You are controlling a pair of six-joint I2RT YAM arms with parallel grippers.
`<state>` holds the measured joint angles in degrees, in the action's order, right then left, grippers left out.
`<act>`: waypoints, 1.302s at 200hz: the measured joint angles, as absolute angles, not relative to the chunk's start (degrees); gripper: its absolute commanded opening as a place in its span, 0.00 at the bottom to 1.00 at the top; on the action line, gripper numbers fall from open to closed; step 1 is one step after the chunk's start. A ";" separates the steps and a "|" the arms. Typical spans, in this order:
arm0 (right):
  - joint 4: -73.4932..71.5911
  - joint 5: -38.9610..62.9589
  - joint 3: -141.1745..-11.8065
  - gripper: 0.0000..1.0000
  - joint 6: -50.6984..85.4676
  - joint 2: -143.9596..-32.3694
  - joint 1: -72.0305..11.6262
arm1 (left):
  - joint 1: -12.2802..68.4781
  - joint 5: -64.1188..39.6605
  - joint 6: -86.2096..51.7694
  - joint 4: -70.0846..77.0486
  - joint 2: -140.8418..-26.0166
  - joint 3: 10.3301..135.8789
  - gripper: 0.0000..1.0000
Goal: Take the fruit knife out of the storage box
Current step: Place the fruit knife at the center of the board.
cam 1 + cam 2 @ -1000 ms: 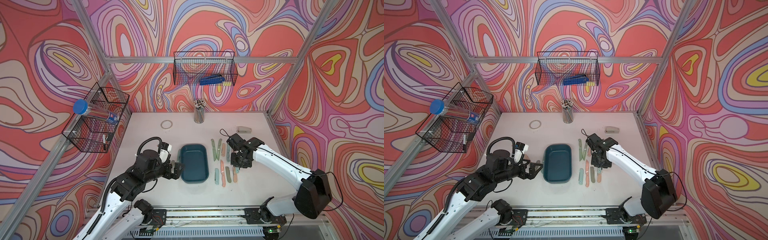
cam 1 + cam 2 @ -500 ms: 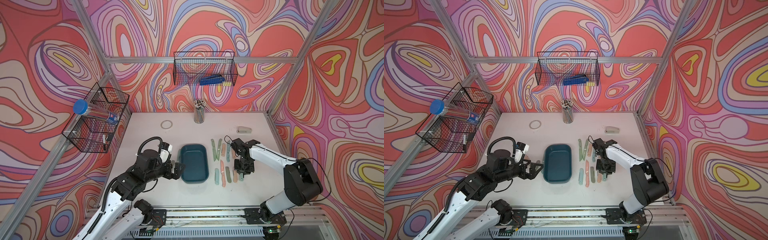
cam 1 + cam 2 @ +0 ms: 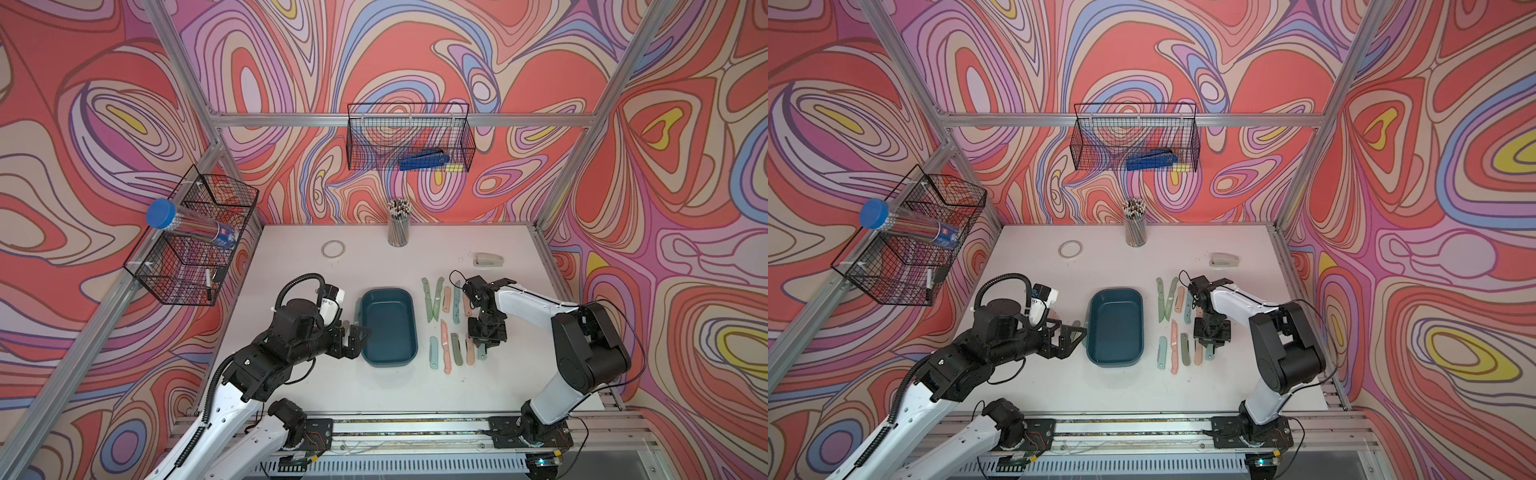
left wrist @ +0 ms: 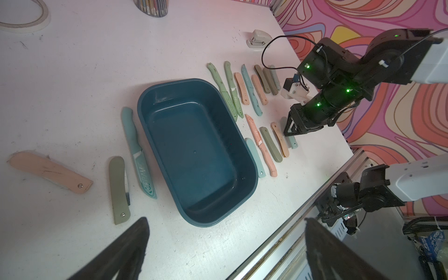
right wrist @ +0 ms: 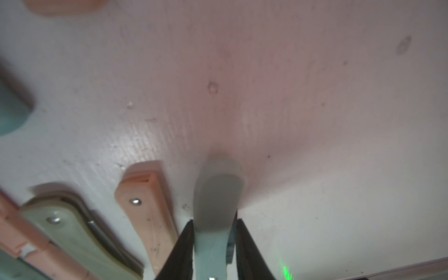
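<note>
A: Biggest first: white table (image 3: 374,257), then teal box (image 3: 388,328) mid-table. Anything inside?
B: Nothing. Bare floor in both top views and the left wrist view.
A: Arms?
B: Left gripper (image 3: 355,340) spread wide, parked just beside the box's left long wall, holding nothing. Right gripper (image 3: 482,347) pointing straight down at the near end of the rows of knives (image 3: 444,299) right of the box.
A: Target?
B: Pale teal knife (image 5: 217,194), out of the box, flat on the table or nearly so. Last in the front row, just beside a peach knife (image 5: 148,213). Pinched across its narrow width by the right jaws.
A: Axis?
B: Near-to-far, parallel to the box's long side, directly under the right gripper. Left gripper well apart, box between.
A: Next?
B: Probably release and lift straight up. Careful not to nudge the peach knife.
</note>
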<state>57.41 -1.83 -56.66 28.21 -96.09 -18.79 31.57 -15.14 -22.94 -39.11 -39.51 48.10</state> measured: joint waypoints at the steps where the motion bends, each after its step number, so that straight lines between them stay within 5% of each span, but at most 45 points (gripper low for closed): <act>1: 57.36 -1.83 -56.66 0.30 28.16 -96.12 -18.76 | 31.57 -15.14 -22.94 -39.11 -39.51 48.10 1.00; 260: 57.45 -1.17 -55.57 0.38 26.70 -90.48 -17.67 | 31.57 -14.72 -22.74 -37.87 -40.03 48.07 1.00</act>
